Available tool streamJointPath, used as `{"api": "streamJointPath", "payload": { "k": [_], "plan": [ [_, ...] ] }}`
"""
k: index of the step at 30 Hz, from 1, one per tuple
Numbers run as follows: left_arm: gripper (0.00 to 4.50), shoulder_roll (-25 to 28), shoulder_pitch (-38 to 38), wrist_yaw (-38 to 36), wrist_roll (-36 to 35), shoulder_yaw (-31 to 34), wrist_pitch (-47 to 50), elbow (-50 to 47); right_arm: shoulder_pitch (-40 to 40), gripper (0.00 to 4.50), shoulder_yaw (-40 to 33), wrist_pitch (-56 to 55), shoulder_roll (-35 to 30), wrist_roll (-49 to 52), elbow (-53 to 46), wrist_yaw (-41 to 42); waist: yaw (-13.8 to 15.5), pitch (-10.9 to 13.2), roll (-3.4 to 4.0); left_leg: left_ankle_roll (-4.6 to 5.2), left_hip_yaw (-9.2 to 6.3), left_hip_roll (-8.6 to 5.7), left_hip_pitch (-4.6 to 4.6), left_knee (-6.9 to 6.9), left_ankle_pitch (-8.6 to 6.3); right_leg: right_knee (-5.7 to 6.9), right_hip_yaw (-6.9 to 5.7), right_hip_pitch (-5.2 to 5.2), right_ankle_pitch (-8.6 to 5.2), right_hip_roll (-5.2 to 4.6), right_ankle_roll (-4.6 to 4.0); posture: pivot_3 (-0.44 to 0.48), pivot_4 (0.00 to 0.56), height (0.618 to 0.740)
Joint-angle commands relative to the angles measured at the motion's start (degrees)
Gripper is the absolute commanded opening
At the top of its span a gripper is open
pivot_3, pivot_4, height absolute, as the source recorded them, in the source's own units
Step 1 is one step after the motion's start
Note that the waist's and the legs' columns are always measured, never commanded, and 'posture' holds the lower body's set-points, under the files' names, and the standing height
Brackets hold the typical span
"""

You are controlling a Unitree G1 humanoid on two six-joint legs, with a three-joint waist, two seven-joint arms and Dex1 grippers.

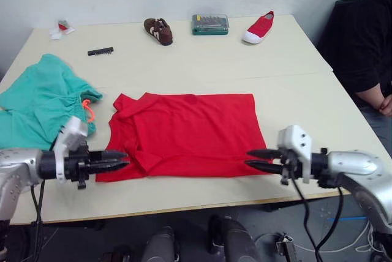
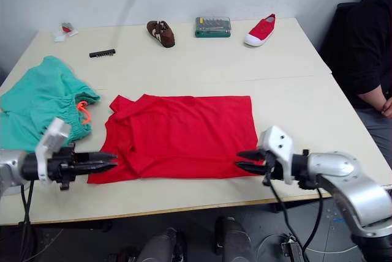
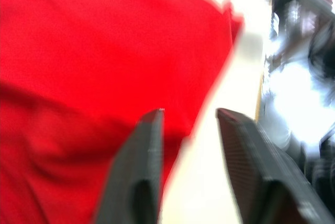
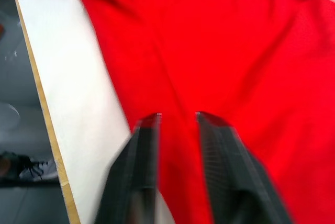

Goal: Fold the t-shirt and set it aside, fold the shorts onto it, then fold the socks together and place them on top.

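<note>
The shorts lie rumpled at the left edge of the tabletop, teal-green, with the orange drawstring showing at the gathered waistband on the side facing the t-shirt.

The left gripper is level with the near-left corner of the t-shirt. Its fingers are a little apart and grip nothing; in the left wrist view one finger overlies the red cloth and the other overlies bare tabletop, the shirt's edge running between them.

The t-shirt lies flat in the middle of the near half of the tabletop, bright red, roughly rectangular. Its left part is creased and doubled over; the right part is smooth. Its near edge runs close to the front edge of the tabletop, with a narrow bare strip between.

The right gripper is at the near-right corner of the t-shirt. Its fingers are slightly parted, holding nothing, both over red cloth in the right wrist view.

Along the far edge are a black strip, a brown shoe, a green case and a red canvas shoe. Bare tabletop lies between these and the shirt, and to the shirt's right.

A person in dark clothing sits at the right side.
</note>
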Motion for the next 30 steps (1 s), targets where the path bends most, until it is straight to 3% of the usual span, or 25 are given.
{"api": "streamJointPath", "payload": {
  "k": [1, 9, 14, 17, 21, 25, 27, 30],
  "plan": [
    [0.03, 0.62, -0.01, 0.09, 3.19, -1.52, -4.43, 1.47, -1.27, 0.0, 4.62, -3.83, 1.95, -6.44, 1.57, -3.45, 0.04, 0.0, 0.0, 0.08, 0.01, 0.0, -0.01, 0.0, -0.02, 0.0, 0.01, -0.01, 0.0, 0.0, 0.0, 0.0, 0.15, 0.74],
    [0.03, 0.06, -0.4, 3.63, 13.68, -8.46, -13.01, 10.78, 0.96, 0.0, 7.15, -4.41, 2.12, -12.85, 6.51, -6.28, -0.1, -0.02, -0.01, 0.31, 0.0, 0.06, 0.0, -0.02, 0.09, 0.11, -0.04, -0.04, -0.01, 0.02, -0.05, 0.0, 0.15, 0.74],
    [0.03, 2.57, -0.23, 4.85, 20.17, -9.08, -24.0, 25.09, 7.37, 0.0, 0.56, -7.31, -2.41, -13.03, 9.67, -4.95, 0.12, -0.52, 0.09, 0.61, 0.02, 0.07, 0.11, -0.02, -0.14, 0.02, -0.08, 0.1, -0.02, -0.04, -0.05, 0.0, 0.15, 0.74],
    [0.03, 3.67, -0.69, 3.82, 19.74, -7.87, -27.7, 29.52, 9.95, 0.0, -2.84, -9.19, -3.55, -11.83, 10.12, -3.91, 0.19, -1.01, 0.29, 0.39, 0.02, 0.08, 0.2, -0.03, -0.28, -0.01, -0.08, 0.16, -0.05, -0.04, -0.08, 0.0, 0.15, 0.74],
    [0.03, 4.42, -0.88, -3.36, 9.44, -3.39, -21.02, 22.17, 10.71, 0.0, -5.74, -9.03, -3.31, -8.24, 6.96, -2.1, -0.29, -1.07, 0.37, 0.29, 0.02, 0.24, 0.21, -0.05, -0.22, -0.07, -0.06, 0.18, -0.24, 0.11, 0.03, 0.0, 0.15, 0.74],
    [0.03, 6.41, -2.73, -6.82, -0.07, -1.61, -8.66, 9.42, 7.52, 0.0, -7.01, -5.03, -0.59, -1.8, 0.99, -2.68, -0.17, -0.79, -0.05, 0.15, -0.04, 0.43, 0.04, -0.05, -0.09, 0.07, -0.09, -0.05, -0.2, 0.35, -0.21, 0.0, 0.15, 0.74],
    [0.03, 6.04, -4.29, -5.97, -0.91, -3.27, -6.25, 5.2, 5.61, 0.0, -5.86, -3.01, 0.76, -0.17, -1.31, -3.35, -0.11, -0.77, -0.03, 0.18, -0.11, 0.45, 0.05, -0.05, -0.06, 0.21, -0.1, -0.08, -0.18, 0.36, -0.24, 0.0, 0.15, 0.74],
    [0.03, 5.53, -5.45, -5.93, 3.5, -8.09, -8.73, 3.92, 4.17, 0.0, -2.55, -1.06, 2.14, -0.44, -3.05, -4.36, -0.11, -0.76, 0.0, 0.09, -0.1, 0.43, 0.07, -0.09, -0.12, 0.2, -0.1, -0.07, -0.24, 0.36, -0.29, 0.0, 0.15, 0.74]
  ]
}}
